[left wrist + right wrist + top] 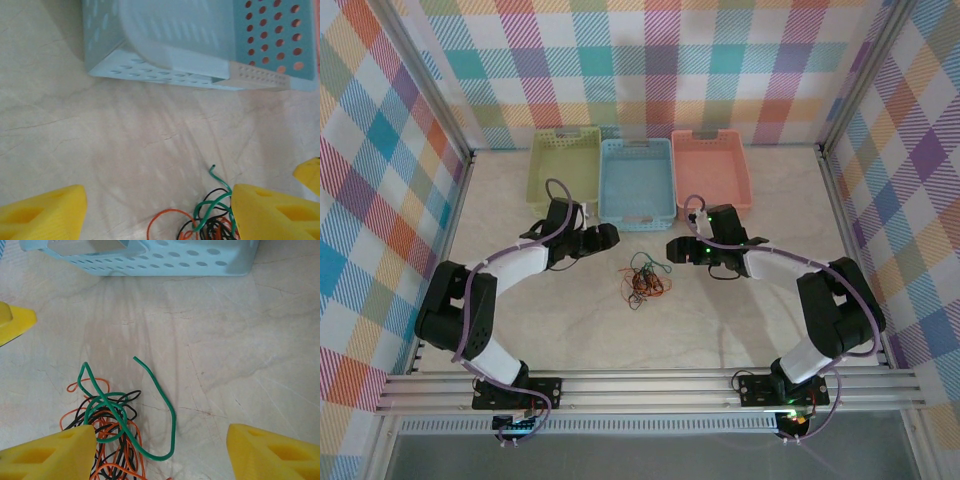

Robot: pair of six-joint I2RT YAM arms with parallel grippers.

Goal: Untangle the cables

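Cables (pixel 645 280) lie in one knot on bench (pixel 720 330), between our two hands, near front of blue basket (pixel 637 185). We see orange, black and green strands looped through each other, none lying apart. We judge task barely begun, all separating left to do. Left hand (pixel 607 238) spread wide, holding nothing. Right hand (pixel 676 247) spread wide, holding nothing. We read no brand, label or writing.
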